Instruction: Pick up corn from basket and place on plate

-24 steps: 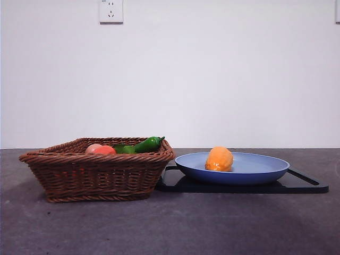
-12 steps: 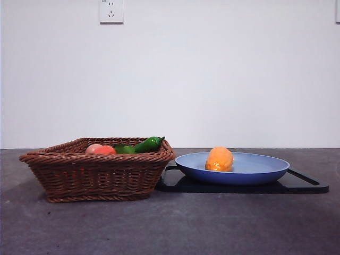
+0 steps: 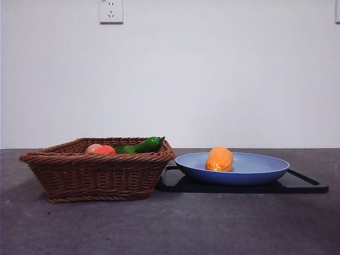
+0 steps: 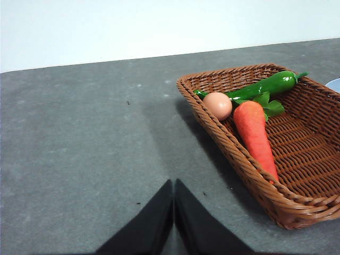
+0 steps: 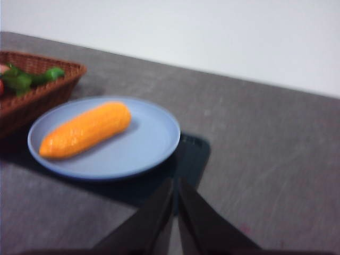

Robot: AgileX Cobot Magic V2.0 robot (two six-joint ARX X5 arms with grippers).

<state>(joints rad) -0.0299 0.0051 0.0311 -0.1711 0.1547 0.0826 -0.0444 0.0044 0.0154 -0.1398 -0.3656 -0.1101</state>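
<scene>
A white wall with a socket (image 3: 111,11) rises behind a grey desk (image 3: 170,223). Front view: the corn (image 3: 219,159) lies on the blue plate (image 3: 260,172), which sits on a black tray (image 3: 308,186) beside the basket (image 3: 98,170).

Left wrist view: the left tool (image 4: 173,186), closed and empty, is above bare desk near the basket, which holds a carrot (image 4: 255,133), pepper (image 4: 265,86) and an egg (image 4: 218,104).

Right wrist view: the right tool (image 5: 175,185), closed and empty, hangs near the plate.

Grey table (image 3: 170,228), wicker basket (image 3: 98,175), black tray (image 3: 303,186)
</scene>
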